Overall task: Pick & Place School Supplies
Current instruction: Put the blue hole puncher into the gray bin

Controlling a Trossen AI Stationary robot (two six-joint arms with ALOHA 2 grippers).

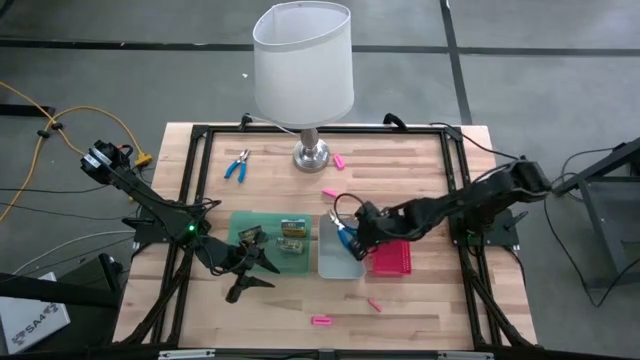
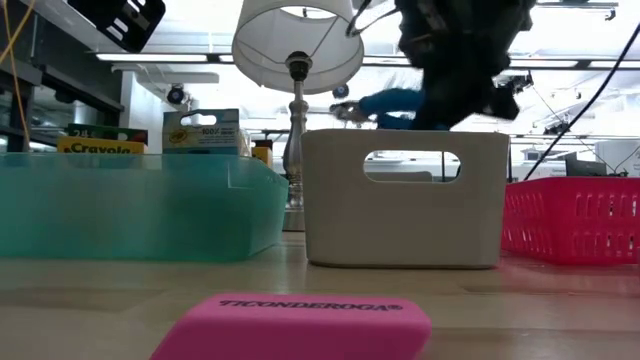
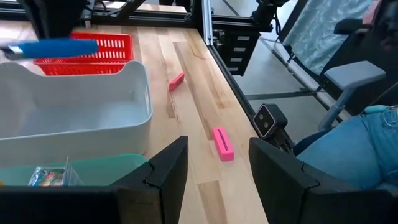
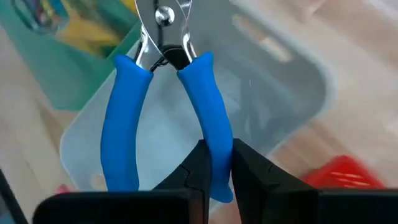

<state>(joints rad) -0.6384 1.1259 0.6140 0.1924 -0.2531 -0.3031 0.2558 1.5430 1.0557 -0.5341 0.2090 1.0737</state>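
Observation:
My right gripper [image 1: 352, 238] is shut on a pair of blue-handled pliers [image 4: 165, 93], held in the air over the grey tray [image 1: 340, 262]. A second pair of blue pliers [image 1: 237, 166] lies on the table at the far left. Yellow-green packs [image 1: 291, 234] stand in the green tray [image 1: 245, 222]. Pink erasers lie loose on the wood: one [image 1: 320, 320] near the front edge, one [image 1: 328, 193] behind the grey tray. My left gripper [image 1: 265, 275] waits open at the green tray's near edge, nothing between its fingers [image 3: 165, 171]. My right gripper pinches one blue handle of the pliers [image 4: 214, 140] between its two fingers, near that handle's free end. The fingers slant down from the table's right and lie along the handle. The pliers are lifted clear over the grey tray, metal jaws [image 4: 163, 18] pointing away, the other handle [image 4: 124, 124] free.
A pink basket [image 1: 392, 258] stands right of the grey tray. A white-shaded lamp [image 1: 303, 65] stands at the back middle. More pink erasers [image 1: 339, 160] [image 1: 373, 304] lie on the wood. A black frame [image 1: 455, 180] rims the table.

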